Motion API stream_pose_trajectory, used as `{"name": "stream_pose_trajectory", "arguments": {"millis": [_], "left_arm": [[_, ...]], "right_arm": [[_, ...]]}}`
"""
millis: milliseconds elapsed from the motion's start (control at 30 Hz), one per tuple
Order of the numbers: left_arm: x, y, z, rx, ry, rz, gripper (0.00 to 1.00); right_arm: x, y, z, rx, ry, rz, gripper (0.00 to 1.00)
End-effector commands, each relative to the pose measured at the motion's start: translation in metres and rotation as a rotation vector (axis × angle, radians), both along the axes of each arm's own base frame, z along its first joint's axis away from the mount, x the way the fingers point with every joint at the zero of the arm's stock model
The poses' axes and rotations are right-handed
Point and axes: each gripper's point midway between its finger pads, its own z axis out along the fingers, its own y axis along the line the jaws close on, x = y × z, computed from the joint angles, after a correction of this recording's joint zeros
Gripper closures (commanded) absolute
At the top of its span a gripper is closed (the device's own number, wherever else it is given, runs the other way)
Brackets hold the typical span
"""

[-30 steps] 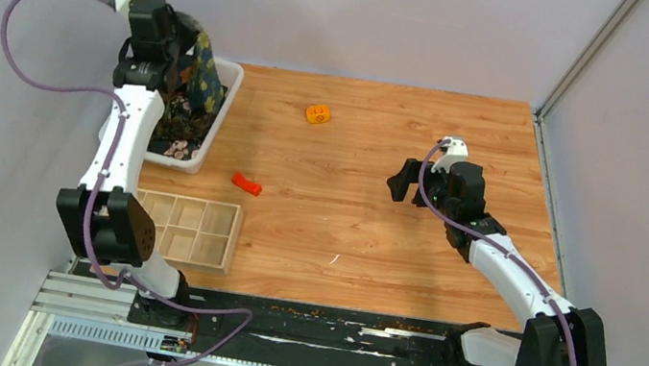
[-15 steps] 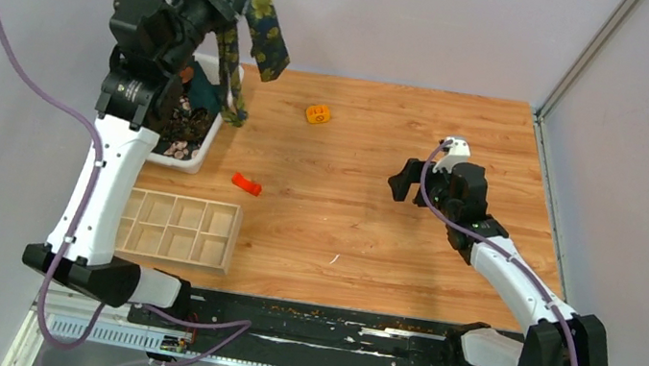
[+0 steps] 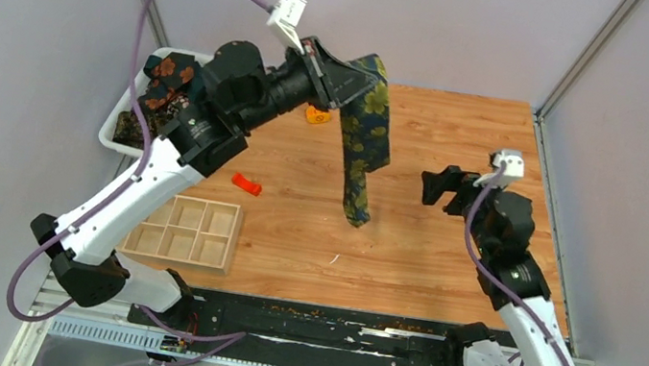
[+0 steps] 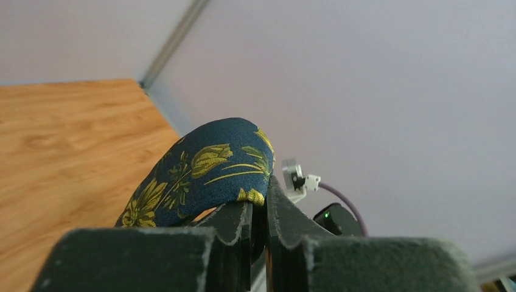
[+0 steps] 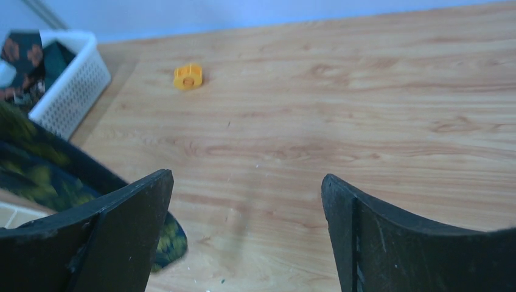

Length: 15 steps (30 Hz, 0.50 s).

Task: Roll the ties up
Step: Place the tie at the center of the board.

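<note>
My left gripper point(image 3: 354, 73) is shut on a navy tie point(image 3: 366, 141) with yellow-green flowers and holds it high above the middle of the table. The tie hangs down from the jaws, its tip near the wood. In the left wrist view the fabric point(image 4: 207, 170) bulges over the pinched fingertips of that gripper point(image 4: 258, 201). More dark ties point(image 3: 166, 82) with orange blooms lie in the white basket point(image 3: 113, 117) at the back left. My right gripper point(image 3: 441, 186) hovers open to the right of the hanging tie point(image 5: 36, 176), nothing between its fingers point(image 5: 246, 182).
An orange plastic piece point(image 5: 187, 76) lies at the back of the table, and a red piece point(image 3: 247, 184) sits left of centre. A wooden compartment tray point(image 3: 182, 230) stands near the front left. The basket point(image 5: 73, 91) shows at the far left of the right wrist view.
My left arm swung from over the basket to the right, carrying the navy tie out above the table's middle. The right arm drew back and to the right, staying open.
</note>
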Motion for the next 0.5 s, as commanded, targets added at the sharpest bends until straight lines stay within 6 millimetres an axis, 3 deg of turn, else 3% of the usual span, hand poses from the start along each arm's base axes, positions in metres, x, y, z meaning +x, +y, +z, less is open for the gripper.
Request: {"name": "stream_pose_trajectory", "arguments": {"millis": [0,67,200,300,367,467], "left_arm": [[-0.026,-0.035,0.014,-0.141,0.014,-0.148,0.97],[-0.015,-0.037,-0.006,-0.162,0.087,-0.106,0.97],[0.03,-0.014,-0.074,-0.174,0.23,0.129,0.94],[0.066,0.005,-0.136,-0.217,0.357,0.22,0.91],[0.093,0.023,-0.194,-0.205,0.473,0.286,0.9],[0.122,0.035,-0.262,-0.183,0.6,0.287,0.83]], "right_arm": [[-0.022,-0.042,0.043,0.046,-0.075,-0.206,0.06],[-0.03,-0.053,0.053,0.058,-0.098,-0.256,0.06],[-0.029,-0.057,0.048,0.049,-0.065,-0.285,0.06],[-0.021,-0.049,0.029,0.034,0.013,-0.262,0.06],[-0.014,-0.04,0.014,0.027,0.075,-0.233,0.06],[-0.006,-0.024,-0.005,0.024,0.148,-0.169,0.07]]}}
